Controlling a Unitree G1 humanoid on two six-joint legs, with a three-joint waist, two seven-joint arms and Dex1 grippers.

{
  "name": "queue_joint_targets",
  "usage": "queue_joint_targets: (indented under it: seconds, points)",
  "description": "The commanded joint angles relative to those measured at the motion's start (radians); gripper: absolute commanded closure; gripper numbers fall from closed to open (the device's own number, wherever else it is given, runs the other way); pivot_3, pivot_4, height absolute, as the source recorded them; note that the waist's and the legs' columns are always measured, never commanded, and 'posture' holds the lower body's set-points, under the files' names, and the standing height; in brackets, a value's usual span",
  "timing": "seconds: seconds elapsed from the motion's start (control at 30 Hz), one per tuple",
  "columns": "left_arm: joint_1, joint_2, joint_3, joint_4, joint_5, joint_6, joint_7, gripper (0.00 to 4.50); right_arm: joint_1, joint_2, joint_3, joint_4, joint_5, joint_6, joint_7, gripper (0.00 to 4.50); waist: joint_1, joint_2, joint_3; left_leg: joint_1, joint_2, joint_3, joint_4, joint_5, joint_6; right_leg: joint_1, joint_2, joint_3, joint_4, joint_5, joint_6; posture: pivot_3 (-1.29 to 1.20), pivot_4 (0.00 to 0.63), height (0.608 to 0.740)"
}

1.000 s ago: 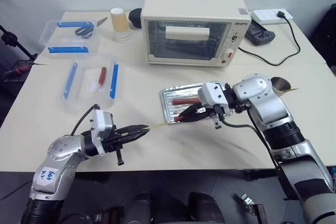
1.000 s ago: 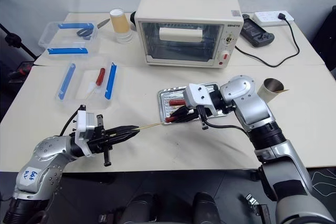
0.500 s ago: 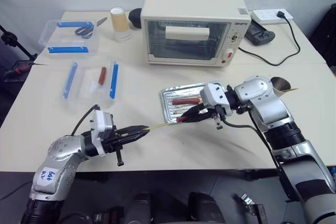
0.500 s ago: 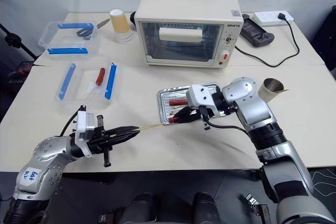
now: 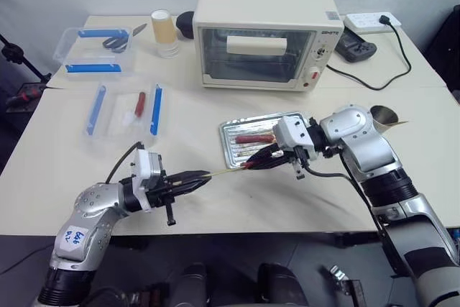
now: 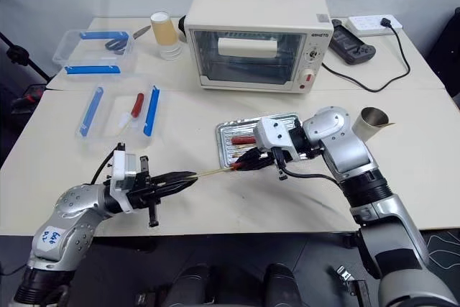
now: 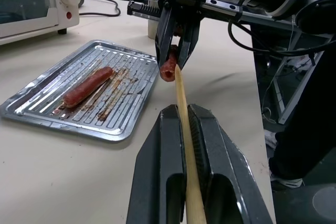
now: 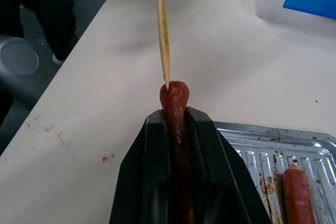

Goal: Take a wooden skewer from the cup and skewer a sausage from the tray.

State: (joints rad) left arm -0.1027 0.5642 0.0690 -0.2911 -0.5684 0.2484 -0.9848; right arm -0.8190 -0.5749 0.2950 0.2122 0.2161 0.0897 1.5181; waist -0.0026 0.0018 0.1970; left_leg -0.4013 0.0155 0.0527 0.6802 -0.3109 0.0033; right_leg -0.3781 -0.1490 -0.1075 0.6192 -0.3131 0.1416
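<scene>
The left gripper (image 5: 203, 176), fingers clamping the wooden skewer (image 7: 182, 103), had advanced; its tip met the sausage (image 8: 175, 109) pinched in the right gripper (image 5: 253, 164), so piercing could begin.

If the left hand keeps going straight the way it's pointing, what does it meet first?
The wooden skewer held in the left hand leads. Its tip already sits at the end of the sausage gripped by the right hand, so it would probably enter that sausage first.

Head stereo looks down over table (image 5: 215, 206); wrist cams close, facing each other, share skewer (image 7: 181, 98).
</scene>
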Motion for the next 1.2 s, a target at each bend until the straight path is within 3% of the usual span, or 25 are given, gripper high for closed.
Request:
queue_joint_targets:
  seconds: [0.03, 1.2]
  points:
    - [0.007, 0.001, 0.010, -0.005, -0.002, -0.015, -0.006, 4.50, -0.002, -0.013, -0.018, -0.030, 0.024, 0.000, 0.026, 4.35, 0.000, 0.000, 0.000, 0.000, 0.000, 0.000, 0.000, 0.000, 0.000, 0.000, 0.000, 0.000, 0.000, 0.000, 0.000, 0.00, 0.150, 0.740]
    - [-0.013, -0.009, -0.001, 0.005, 0.001, -0.009, -0.014, 4.50, 0.008, -0.025, -0.015, -0.033, 0.030, 0.015, 0.018, 4.35, 0.001, 0.000, 0.000, 0.000, 0.000, 0.000, 0.000, 0.000, 0.000, 0.000, 0.000, 0.000, 0.000, 0.000, 0.000, 0.00, 0.150, 0.740]
